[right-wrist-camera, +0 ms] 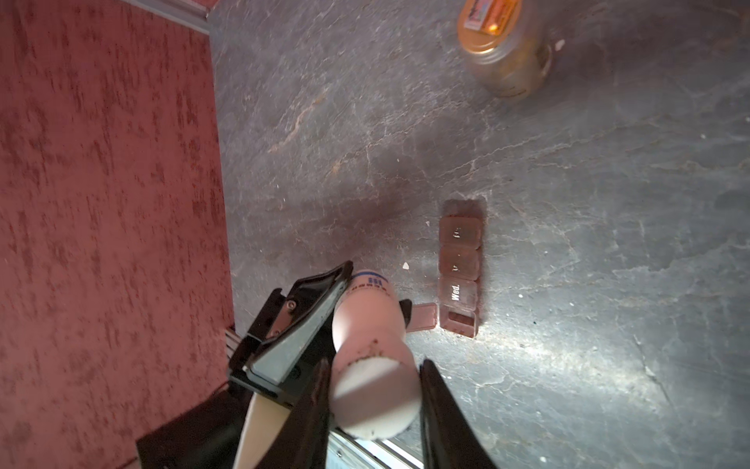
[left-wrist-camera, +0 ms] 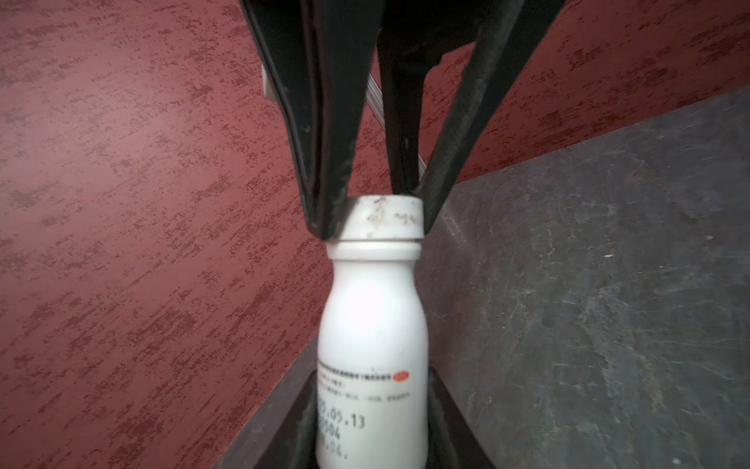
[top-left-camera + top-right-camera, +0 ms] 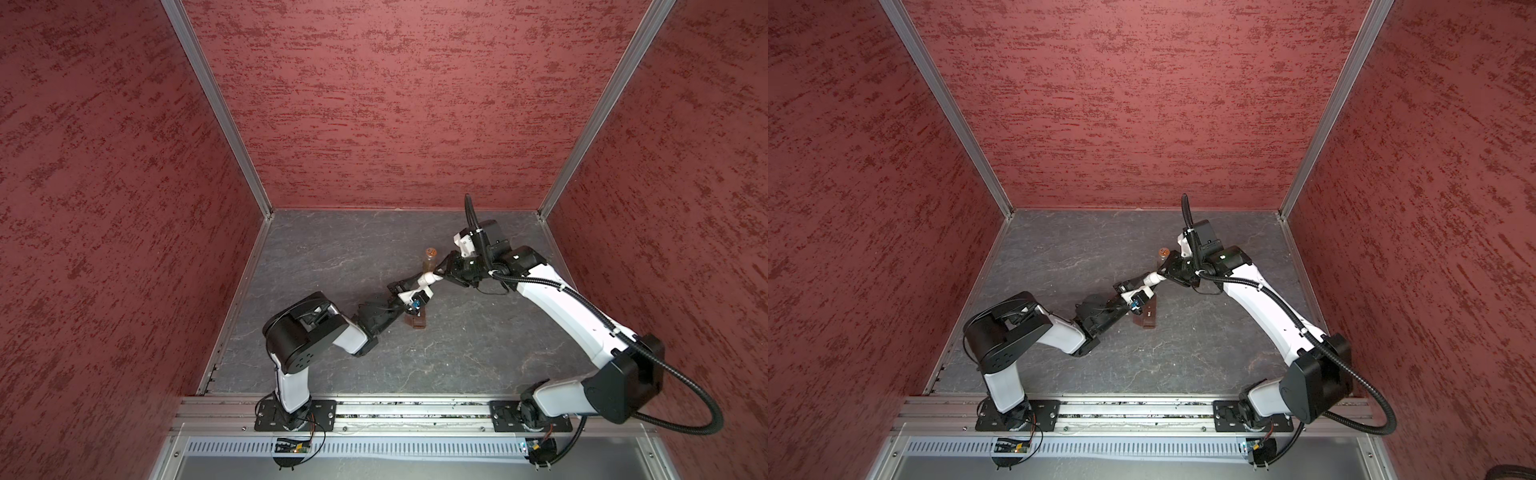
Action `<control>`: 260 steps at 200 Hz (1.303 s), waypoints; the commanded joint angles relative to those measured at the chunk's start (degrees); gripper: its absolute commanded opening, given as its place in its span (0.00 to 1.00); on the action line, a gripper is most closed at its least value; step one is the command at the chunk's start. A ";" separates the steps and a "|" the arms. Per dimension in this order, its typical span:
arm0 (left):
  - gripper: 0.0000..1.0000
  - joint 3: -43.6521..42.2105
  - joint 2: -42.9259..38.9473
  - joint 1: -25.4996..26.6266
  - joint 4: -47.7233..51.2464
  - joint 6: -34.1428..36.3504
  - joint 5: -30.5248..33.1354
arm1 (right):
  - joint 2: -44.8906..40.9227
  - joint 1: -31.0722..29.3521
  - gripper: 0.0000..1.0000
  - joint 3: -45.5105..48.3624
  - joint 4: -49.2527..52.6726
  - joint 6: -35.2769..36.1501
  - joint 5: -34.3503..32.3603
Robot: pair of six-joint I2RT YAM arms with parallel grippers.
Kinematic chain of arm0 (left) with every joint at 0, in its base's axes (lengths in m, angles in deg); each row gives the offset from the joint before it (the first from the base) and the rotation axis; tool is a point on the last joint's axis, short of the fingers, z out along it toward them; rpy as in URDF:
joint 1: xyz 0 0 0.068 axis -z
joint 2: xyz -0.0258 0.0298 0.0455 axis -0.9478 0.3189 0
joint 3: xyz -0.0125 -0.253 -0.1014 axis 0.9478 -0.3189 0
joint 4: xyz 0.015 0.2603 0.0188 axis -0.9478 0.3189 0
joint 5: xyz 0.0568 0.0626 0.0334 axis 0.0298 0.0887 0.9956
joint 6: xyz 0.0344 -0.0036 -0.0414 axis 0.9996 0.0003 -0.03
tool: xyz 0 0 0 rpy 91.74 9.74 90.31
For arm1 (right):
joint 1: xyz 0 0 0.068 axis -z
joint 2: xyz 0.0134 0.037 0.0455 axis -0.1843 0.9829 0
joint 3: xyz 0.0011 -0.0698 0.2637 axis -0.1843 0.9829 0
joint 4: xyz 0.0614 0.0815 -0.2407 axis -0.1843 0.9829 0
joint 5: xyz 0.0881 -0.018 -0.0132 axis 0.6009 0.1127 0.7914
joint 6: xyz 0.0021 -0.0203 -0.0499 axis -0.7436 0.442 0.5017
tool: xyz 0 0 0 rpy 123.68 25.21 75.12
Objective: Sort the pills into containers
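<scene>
My left gripper [image 3: 409, 289] is shut on the body of a small white bottle [image 2: 371, 325], holding it tilted above the table. My right gripper [image 1: 375, 365] is shut on that bottle's white cap [image 2: 383, 221], one finger on each side. In both top views the two grippers meet at the bottle [image 3: 1152, 279] near the table's middle. The containers [image 1: 460, 260], a dark-brown strip of lidded compartments, lie on the table below the bottle and show in a top view [image 3: 417, 322] too. Its end compartment [image 1: 460, 323] stands open with the lid flipped sideways. The pills are hidden.
An amber bottle with an orange cap [image 1: 503, 52] stands upright on the grey table [image 3: 332, 257], just behind the grippers [image 3: 430, 259]. Small white specks [image 1: 406, 266] lie near the strip. Red walls close in the left, right and back sides.
</scene>
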 commanded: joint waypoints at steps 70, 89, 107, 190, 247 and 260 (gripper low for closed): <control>0.00 -6.36 -16.96 1.23 14.39 -10.90 -14.11 | -16.80 -4.36 0.13 8.27 -2.70 37.17 9.24; 0.00 -7.10 -18.01 1.22 14.58 -11.49 -14.21 | -17.86 -4.75 0.12 8.66 -1.36 40.64 9.26; 0.00 -7.45 -18.62 1.26 15.16 -11.56 -14.43 | -18.86 -4.99 0.12 9.24 -1.20 42.44 9.09; 0.00 -9.97 -20.18 1.22 14.31 -11.91 -11.94 | -18.27 -4.77 0.11 6.31 0.18 35.33 -3.48; 0.00 -13.88 -27.59 1.39 17.80 -13.25 -8.32 | -10.33 -2.88 0.13 6.57 3.78 19.43 -19.21; 0.00 -14.88 -29.79 1.49 18.80 -13.79 -7.75 | -7.59 -2.53 0.14 7.73 4.30 15.55 -22.55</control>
